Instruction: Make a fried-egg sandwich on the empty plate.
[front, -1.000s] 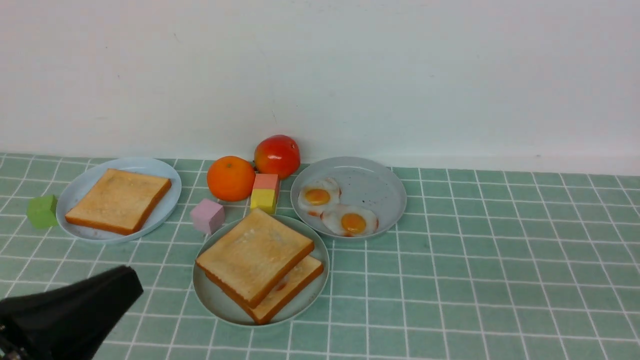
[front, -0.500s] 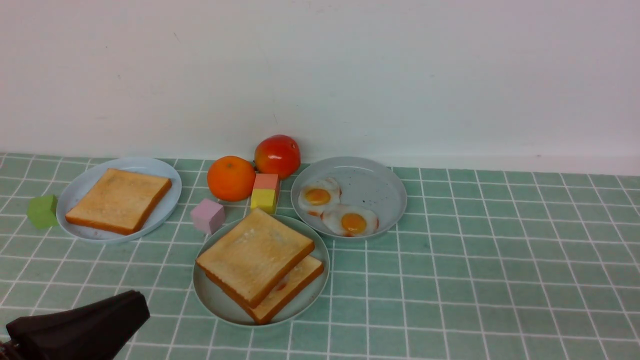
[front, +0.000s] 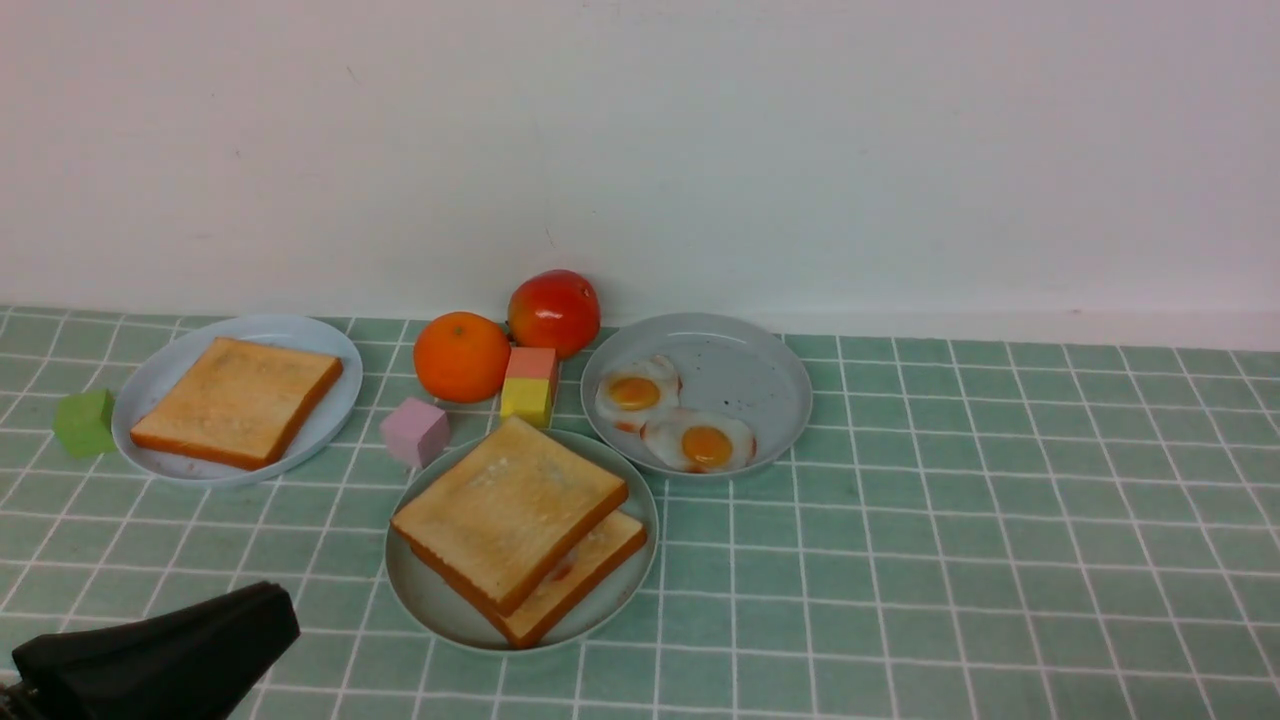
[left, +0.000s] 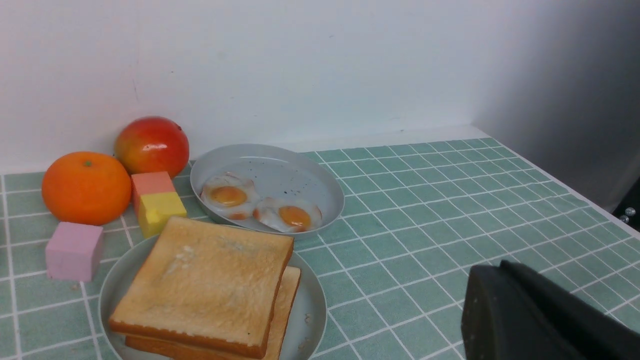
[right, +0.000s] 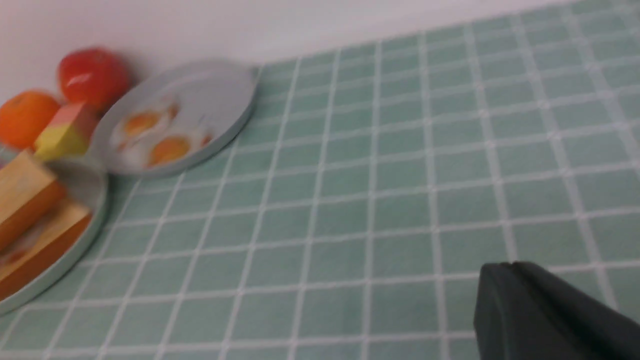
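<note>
The fried-egg sandwich, two golden toast slices stacked askew, sits on the round pale-green plate on the green gridded desk. A bit of egg peeks between the slices. Just behind are a pink cube, a yellow block and a grey-blue plate with two fried eggs; an orange and a tomato lie farther back.

Only the front view shows the pale-blue plate with one toast slice, beside a green cube. The right wrist view catches only part of the sandwich.

The left tool hovers near the front left, pressed together, dark and slanting. The right tool, absent from the front view, is also pressed together.
</note>
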